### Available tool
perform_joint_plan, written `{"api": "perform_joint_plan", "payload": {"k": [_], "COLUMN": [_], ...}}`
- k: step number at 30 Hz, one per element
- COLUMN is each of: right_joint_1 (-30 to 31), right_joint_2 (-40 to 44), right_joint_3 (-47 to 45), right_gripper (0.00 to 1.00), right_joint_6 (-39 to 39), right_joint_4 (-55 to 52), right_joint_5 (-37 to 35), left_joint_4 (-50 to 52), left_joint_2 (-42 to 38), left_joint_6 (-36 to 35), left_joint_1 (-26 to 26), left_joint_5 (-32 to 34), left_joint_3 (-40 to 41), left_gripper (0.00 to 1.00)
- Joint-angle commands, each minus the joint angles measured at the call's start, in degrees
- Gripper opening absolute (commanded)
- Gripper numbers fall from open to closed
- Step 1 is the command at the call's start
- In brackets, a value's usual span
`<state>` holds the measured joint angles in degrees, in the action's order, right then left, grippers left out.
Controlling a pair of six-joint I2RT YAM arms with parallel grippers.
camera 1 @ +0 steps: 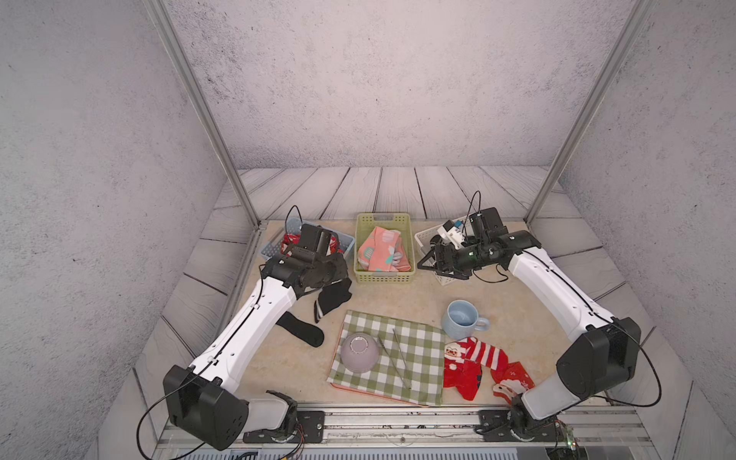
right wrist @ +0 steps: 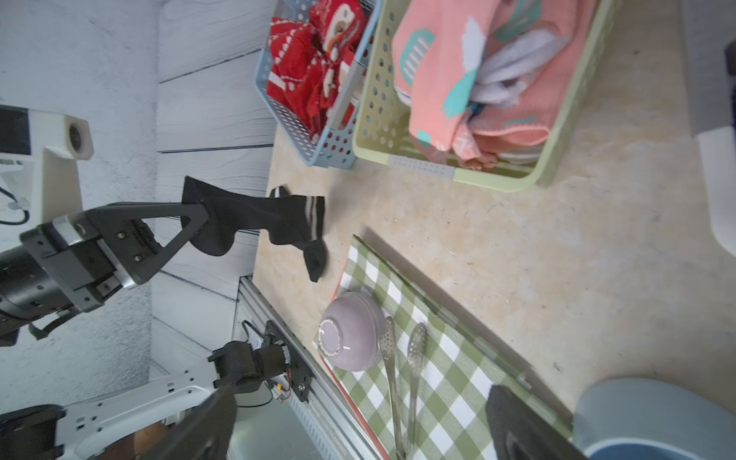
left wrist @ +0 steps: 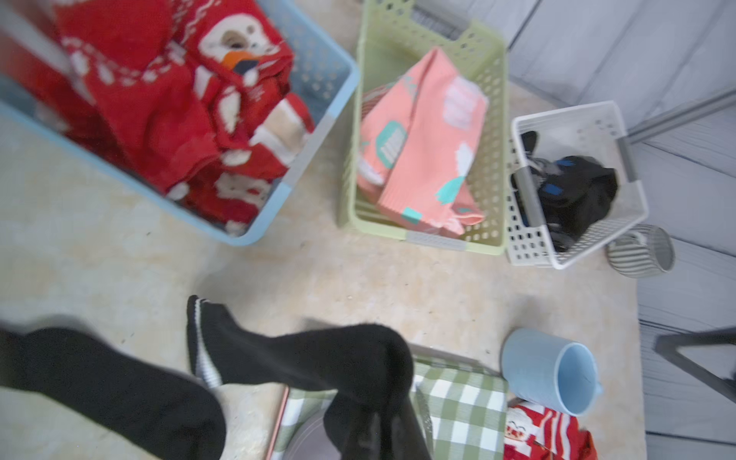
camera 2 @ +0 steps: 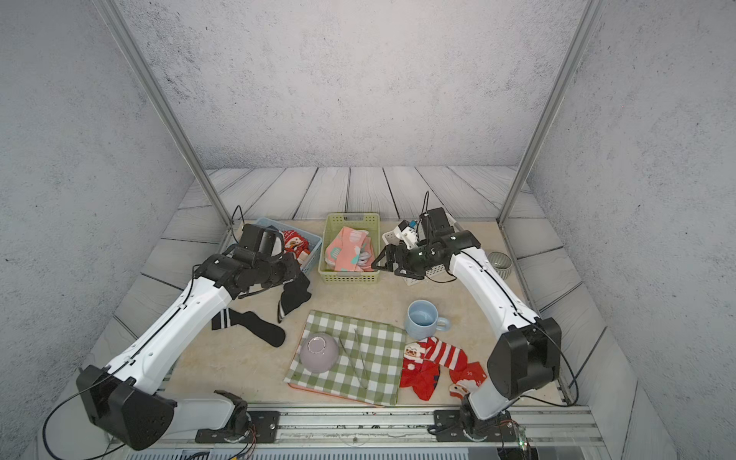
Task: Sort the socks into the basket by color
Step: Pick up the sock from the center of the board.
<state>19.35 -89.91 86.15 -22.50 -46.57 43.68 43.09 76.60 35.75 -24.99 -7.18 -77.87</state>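
- Keep the left gripper (right wrist: 197, 215) clenched on the black sock (right wrist: 278, 223) hanging just above the table (camera 1: 398, 294) near the blue basket (right wrist: 330, 147).
- Lift higher before crossing, so as to clear the green basket (camera 1: 384, 217).
- Draw the right gripper (camera 2: 388, 267), spread wide and empty near the white basket (left wrist: 525, 239), aside first.
- Release only over the white basket's middle; then fetch the other black sock (camera 2: 259, 328).

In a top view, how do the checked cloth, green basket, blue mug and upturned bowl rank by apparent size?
1. checked cloth
2. green basket
3. blue mug and upturned bowl: about alike, left unranked.
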Motion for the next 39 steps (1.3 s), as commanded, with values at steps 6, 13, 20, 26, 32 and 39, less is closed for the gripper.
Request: {"api": "perform_joint_plan", "payload": {"k": [6,13,20,26,32,39], "right_joint_1": [1.28,2.64,5.87,7.81,7.91,7.96], "right_joint_2": [0.25,2.02,2.73,2.41,2.50,2.47], "right_joint_3": [3.52,5.13,6.82,7.00,6.59,7.13], "right_gripper": [0.99,0.99,0.99,0.99,0.78,0.15], "right_joint_6": [-2.86,-1.77,2.20,4.08,6.28,5.64], "right_joint_4": [7.74,12.62,14.46,16.63,18.44,20.45], "right_joint_5": [7.48,6.28,-1.24,-11.13,-17.46,-16.93], "left_joint_4": [-3.66,-4.71,-6.00,-6.55,-7.31,-8.29], "left_joint_2": [4.64,10.49,15.23,17.26,17.35,17.44], "left_joint_6": [-4.77,-5.21,-3.93,-3.31,-2.81,-2.30], "left_joint_1": [-5.53,-7.72,-9.91,-11.34,-12.01,-12.09], "left_joint_5": [-4.07,-9.69,-14.34,-16.77,-18.47,-20.13], "left_joint_3": [-11.34,-22.11,-29.77,-33.04,-33.74,-33.14], "left_gripper": [0.00,0.00,0.00,0.00,0.00,0.00]}}
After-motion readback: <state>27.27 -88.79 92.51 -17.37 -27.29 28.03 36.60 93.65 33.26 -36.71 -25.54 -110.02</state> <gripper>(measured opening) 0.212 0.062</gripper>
